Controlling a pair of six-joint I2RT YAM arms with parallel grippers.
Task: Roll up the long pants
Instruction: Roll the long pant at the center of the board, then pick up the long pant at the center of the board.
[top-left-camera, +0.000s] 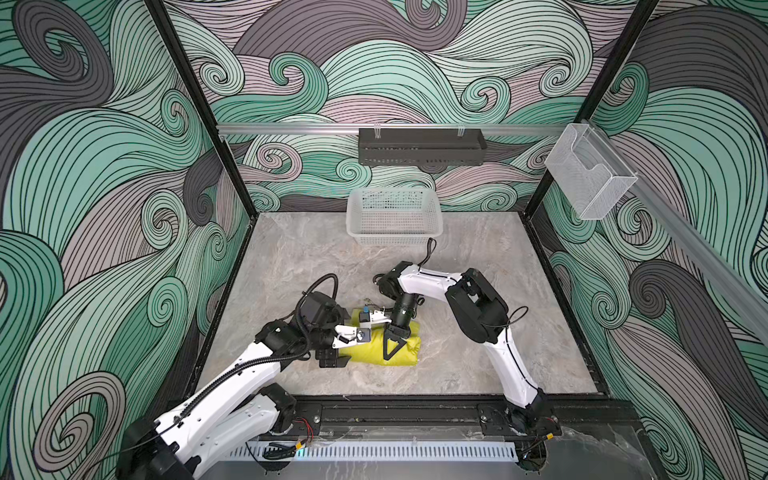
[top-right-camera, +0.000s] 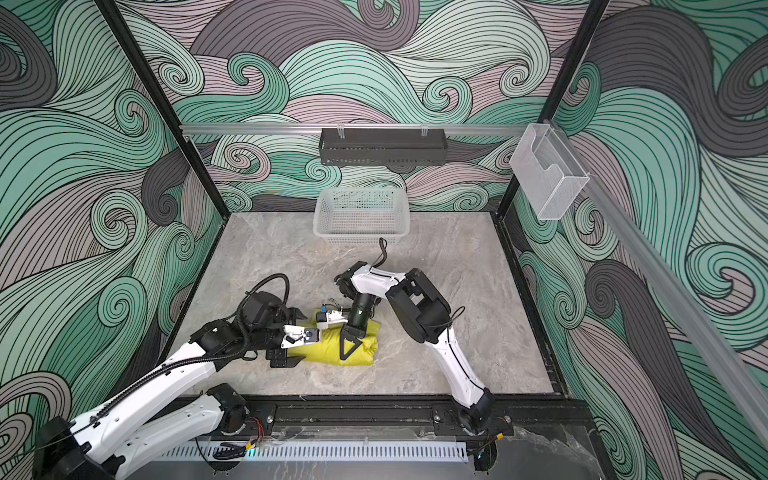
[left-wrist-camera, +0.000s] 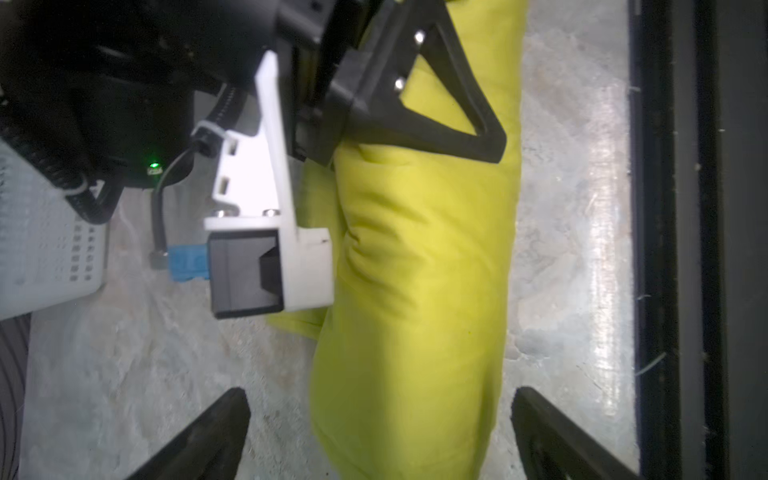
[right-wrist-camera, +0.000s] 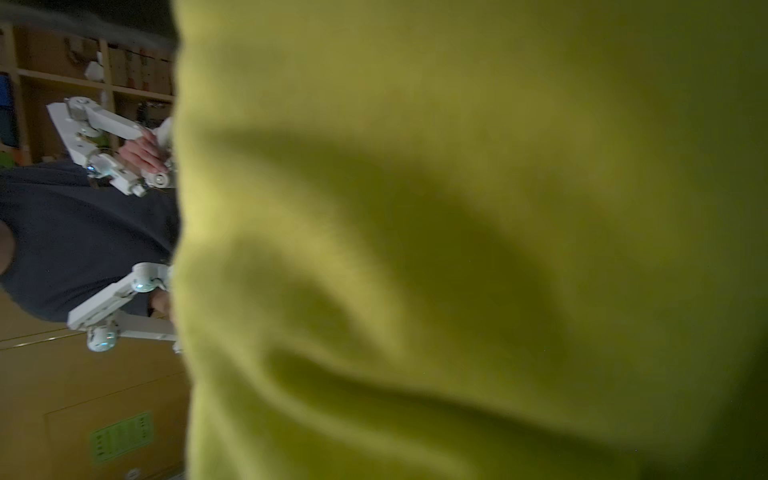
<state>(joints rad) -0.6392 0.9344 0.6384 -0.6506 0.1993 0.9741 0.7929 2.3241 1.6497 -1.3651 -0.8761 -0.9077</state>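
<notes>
The long pants (top-left-camera: 368, 353) lie as one thick roll on the table (top-left-camera: 478, 332), near the front edge and between my two arms, well apart from the white basket (top-left-camera: 394, 216) at the back. My left pincer (left-wrist-camera: 380, 397) is opened wide and holds nothing. Its two fingers stand one on each side of the roll's left end without touching it. My right pincer (top-left-camera: 390, 351) is narrow and, I judge, closed on the outer layers near the right end. Only one finger shows, lying across the cloth, and the other is hidden.

The fabric is thin, light and very soft, probably also a little slippery, so the roll can loosen when nothing presses it. I think the good place to take it is around the whole body of the roll, at both ends, not on one loose layer.

Both top views give only part of the roll and its place, but not the gap at my left fingers. The left wrist view shows that gap clearly. The right wrist view is almost filled with blurred yellow cloth, too close to read
</notes>
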